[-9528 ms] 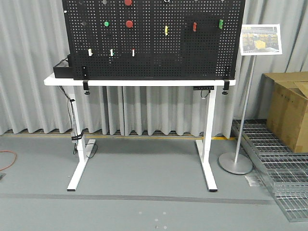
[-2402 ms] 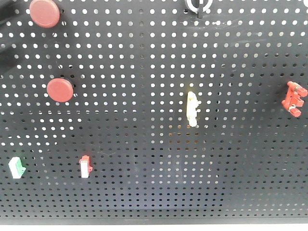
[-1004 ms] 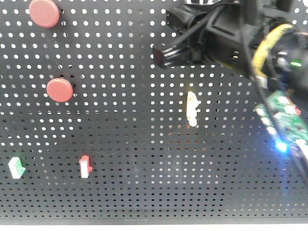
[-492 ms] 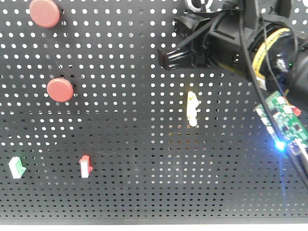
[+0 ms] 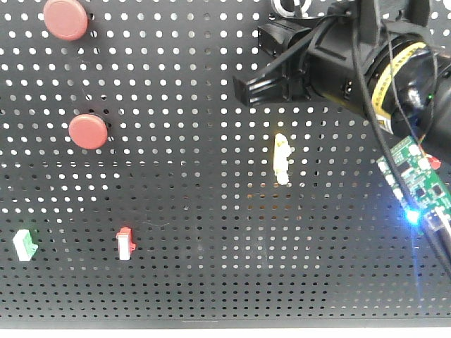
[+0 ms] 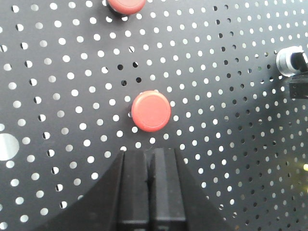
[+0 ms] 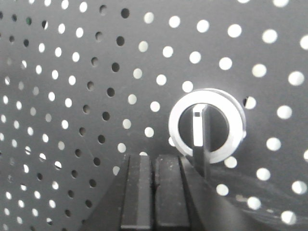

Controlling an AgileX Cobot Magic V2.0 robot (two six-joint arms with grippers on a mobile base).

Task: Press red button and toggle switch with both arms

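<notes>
Pegboard (image 5: 183, 267): black, perforated, fills the front view.
Right arm (image 5: 352, 56): crosses the board's upper right.
Right gripper (image 7: 154, 156): jaws together, tip just below a silver ring (image 7: 208, 125).
Left gripper (image 6: 149, 153): jaws together, just below the smaller red button (image 6: 151, 111).
Red button (image 5: 65, 17): top left of the board, above the smaller one.
Toggle switch (image 5: 435, 163): the small lever in the silver ring at the board's top.

Front view: even, moderate light on the pegboard (image 5: 176, 282); brightness shows through its holes from behind. Blue lamp (image 5: 411, 215) at right flares with a downward streak. Right wrist view: soft focus; metal ring (image 7: 174, 126) glares. Left wrist view: sharp; left gripper (image 6: 149, 154) underexposed.
</notes>
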